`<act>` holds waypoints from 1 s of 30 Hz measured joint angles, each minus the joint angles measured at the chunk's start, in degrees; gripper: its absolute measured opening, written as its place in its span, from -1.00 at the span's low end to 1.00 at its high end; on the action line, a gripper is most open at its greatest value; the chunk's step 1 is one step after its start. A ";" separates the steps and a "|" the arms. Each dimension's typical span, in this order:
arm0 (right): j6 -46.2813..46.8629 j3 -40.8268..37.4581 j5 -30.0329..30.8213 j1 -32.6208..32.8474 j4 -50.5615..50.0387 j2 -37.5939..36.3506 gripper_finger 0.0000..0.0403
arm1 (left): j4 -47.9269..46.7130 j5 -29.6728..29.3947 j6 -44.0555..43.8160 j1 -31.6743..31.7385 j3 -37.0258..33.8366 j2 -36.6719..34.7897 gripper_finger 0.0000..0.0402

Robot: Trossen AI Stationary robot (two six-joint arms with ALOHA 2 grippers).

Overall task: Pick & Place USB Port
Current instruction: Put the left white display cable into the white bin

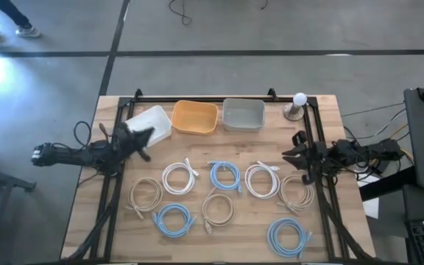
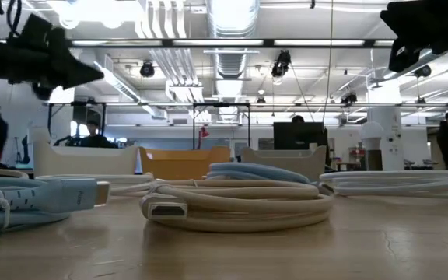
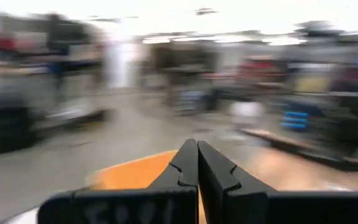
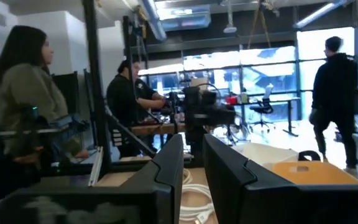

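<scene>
Several coiled cables with plugs lie flat on the wooden table: white coils [image 1: 179, 177] [image 1: 261, 179], blue coils [image 1: 225, 175] [image 1: 174, 219] [image 1: 288, 235], beige coils [image 1: 145, 194] [image 1: 217, 208] [image 1: 297, 193]. At the far edge stand a white bin [image 1: 149, 124], an orange bin [image 1: 195, 116] and a grey bin [image 1: 243, 114]. My left gripper [image 1: 142, 140] [image 3: 197, 146] hangs over the white bin's near corner, shut, with nothing between its fingers. My right gripper [image 1: 293, 156] [image 4: 193, 146] is raised at the table's right side, near the right-hand white coil, and is open and empty.
A small white-topped object [image 1: 297, 104] stands at the far right corner. Black frame rails [image 1: 319, 147] run along both table sides. In the low view a beige coil [image 2: 239, 204] and a blue plug [image 2: 61, 194] lie nearest. People stand in the room beyond the table.
</scene>
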 joint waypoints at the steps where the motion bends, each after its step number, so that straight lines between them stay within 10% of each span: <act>1: 0.54 0.00 0.33 0.00 0.82 0.87 -0.66 | 0.66 5.18 0.00 0.00 0.01 0.02 -1.00; 7: 2.42 0.00 1.51 0.00 6.39 8.86 -0.50 | 4.89 21.94 -2.98 -0.02 0.00 0.02 -1.00; 18: 2.57 0.00 1.49 0.00 23.51 28.68 -0.30 | 5.12 23.53 -7.28 0.00 0.00 0.24 -0.96; 30: -2.42 10.52 1.49 0.02 22.52 41.97 -0.25 | -2.94 27.64 -8.95 -0.04 7.07 4.49 -0.39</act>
